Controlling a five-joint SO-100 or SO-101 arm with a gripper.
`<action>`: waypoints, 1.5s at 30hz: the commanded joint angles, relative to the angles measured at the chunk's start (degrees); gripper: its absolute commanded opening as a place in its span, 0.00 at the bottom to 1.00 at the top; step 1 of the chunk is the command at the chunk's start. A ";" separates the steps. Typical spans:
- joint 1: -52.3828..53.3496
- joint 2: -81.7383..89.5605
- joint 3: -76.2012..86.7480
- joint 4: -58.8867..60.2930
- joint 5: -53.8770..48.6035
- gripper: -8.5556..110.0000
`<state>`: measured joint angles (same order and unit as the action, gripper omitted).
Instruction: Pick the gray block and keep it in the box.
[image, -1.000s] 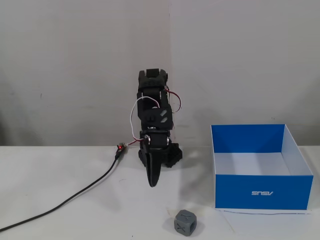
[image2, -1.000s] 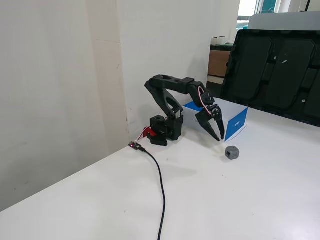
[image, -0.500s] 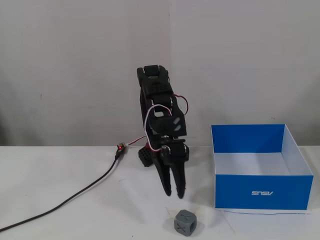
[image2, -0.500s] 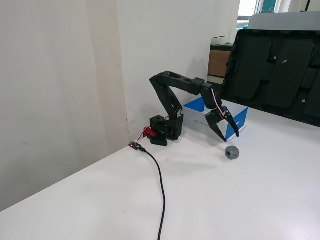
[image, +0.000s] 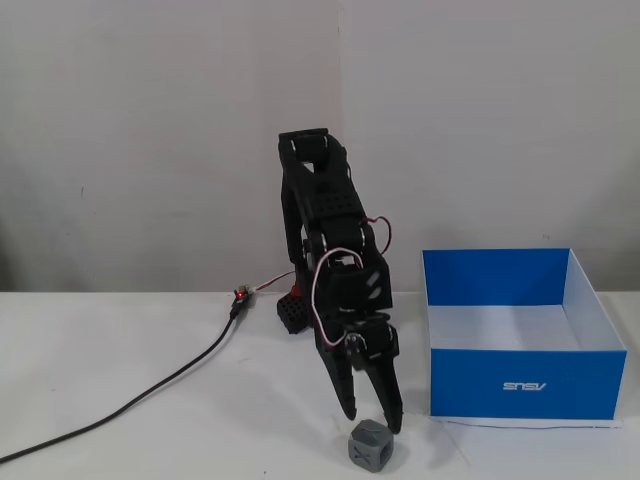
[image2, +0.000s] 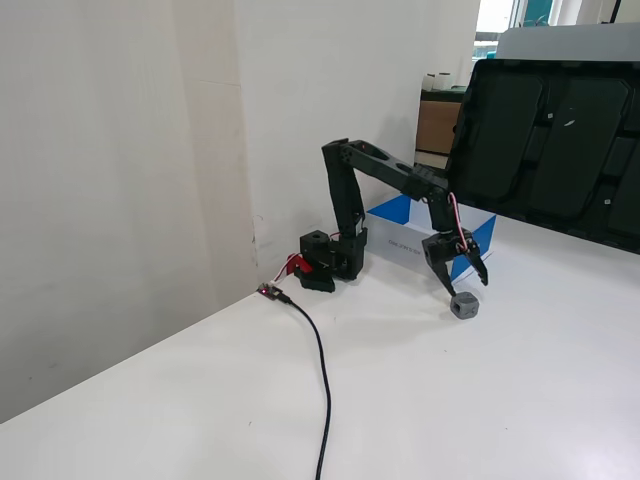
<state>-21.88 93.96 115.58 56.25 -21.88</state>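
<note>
The gray block (image: 369, 445) is a small dark-gray cube with grooved faces, on the white table near the front edge; it also shows in the other fixed view (image2: 465, 305). My gripper (image: 372, 420) is open, its two black fingers pointing down just above and behind the block, empty. It shows in the other fixed view (image2: 466, 287) right over the block. The blue box (image: 520, 384) stands open-topped to the right of the arm, with a white inside bottom and a small white logo on its front; in the other fixed view the box (image2: 405, 232) is partly hidden behind the arm.
A black cable (image: 150, 395) runs from a small board with a red light (image: 240, 296) across the table to the left. The arm's base (image2: 328, 262) stands by the white wall. Dark black panels (image2: 550, 150) lean at the back right.
</note>
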 joint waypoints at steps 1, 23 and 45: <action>0.35 -2.46 -7.65 2.64 -0.79 0.28; 0.62 -16.70 -15.82 6.06 -1.85 0.28; 0.09 -19.07 -17.31 5.36 -1.76 0.15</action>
<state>-21.53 74.27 102.74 61.88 -23.38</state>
